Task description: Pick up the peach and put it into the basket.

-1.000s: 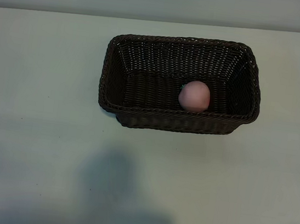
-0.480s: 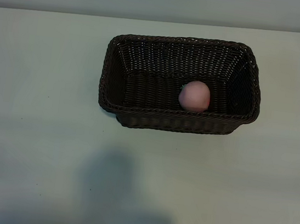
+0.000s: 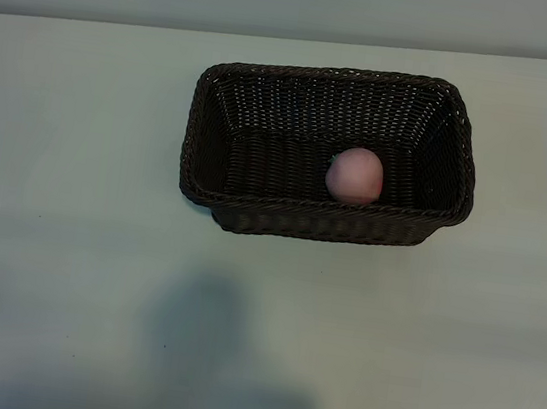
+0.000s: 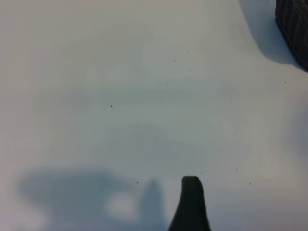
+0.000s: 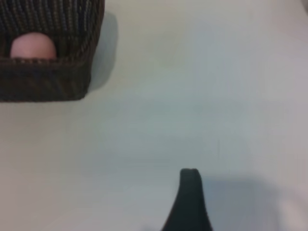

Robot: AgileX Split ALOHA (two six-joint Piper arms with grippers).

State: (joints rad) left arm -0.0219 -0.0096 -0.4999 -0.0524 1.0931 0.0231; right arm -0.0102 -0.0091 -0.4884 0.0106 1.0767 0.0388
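over bare table (image 4: 120, 96) at the left, my left gripper (image 4: 191, 202) hangs with jaws spread, empty; mid-table the peach (image 3: 355, 175) lies inside the basket (image 3: 253, 207), right of its middle; my right gripper (image 5: 189, 199) is spread too, holding nothing

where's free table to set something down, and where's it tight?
Bare table lies to the exterior view's left of the basket, to its right, and in the wide strip in front of it. Only a thinner strip behind. Inside the basket, the peach sits right of centre; its left half is free.
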